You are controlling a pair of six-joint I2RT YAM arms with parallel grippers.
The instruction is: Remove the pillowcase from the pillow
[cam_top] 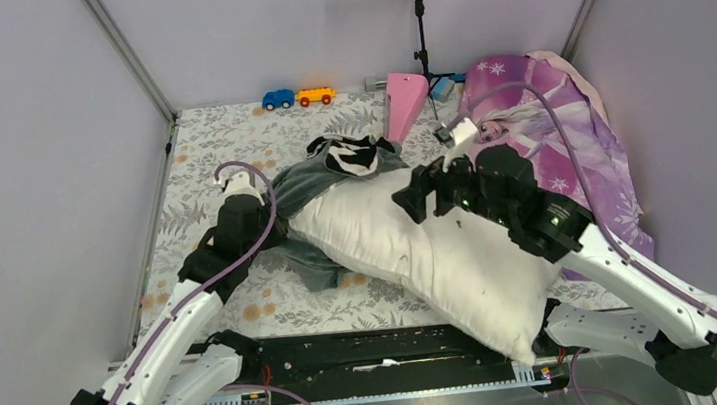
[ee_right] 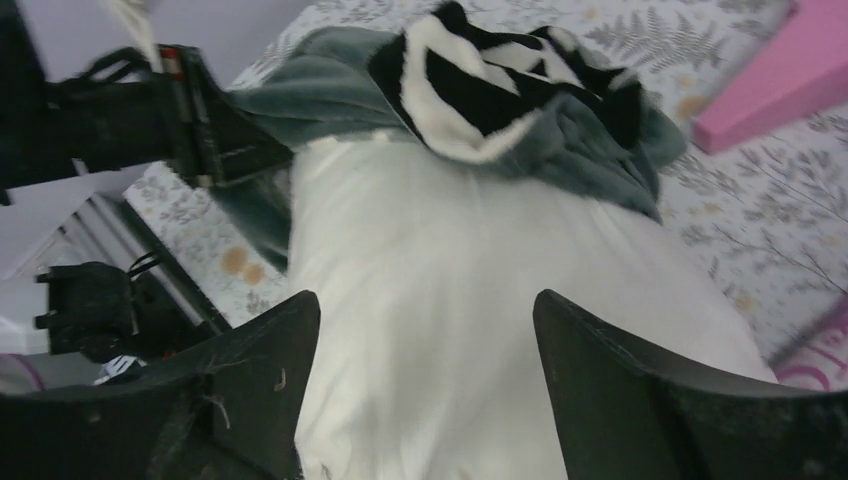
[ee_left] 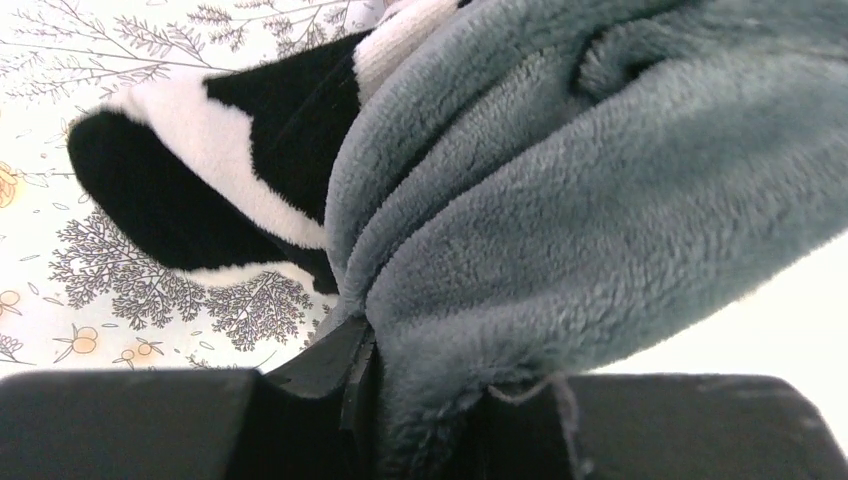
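Pillowcase of dark grey-green fleecy plush [cam_top: 304, 183] lies bunched on the far left end of the large plump white pillow [cam_top: 421, 256], covering only that end; a fold of it also shows under the pillow's left edge. A black-and-white plush patch [cam_top: 349, 153] sits crumpled on top of the grey-green fabric, and whether it belongs to the same sack cannot be told. The pillow lies diagonally across the floral-print worktop [cam_top: 218, 147], its bare near corner hanging over the worktop's front edge.

The left arm [cam_top: 176, 317] reaches in from the left, and its jaws are pinched on a gathered fold of the pillowcase [ee_left: 560, 200]; the fleece bulges up out of the narrow gap between them. The right arm [cam_top: 558, 227] stretches over the pillow, and its jaws stand wide apart above the bare white cloth [ee_right: 430, 300], gripping nothing. Whether they touch the pillow cannot be told.

Along the far edge stand a blue toy car [cam_top: 277, 99] and an orange toy car [cam_top: 315, 95], with a pink wedge-shaped block [cam_top: 404, 102] near them. Purple-pink princess-print fabric [cam_top: 568, 130] is heaped at the far right.
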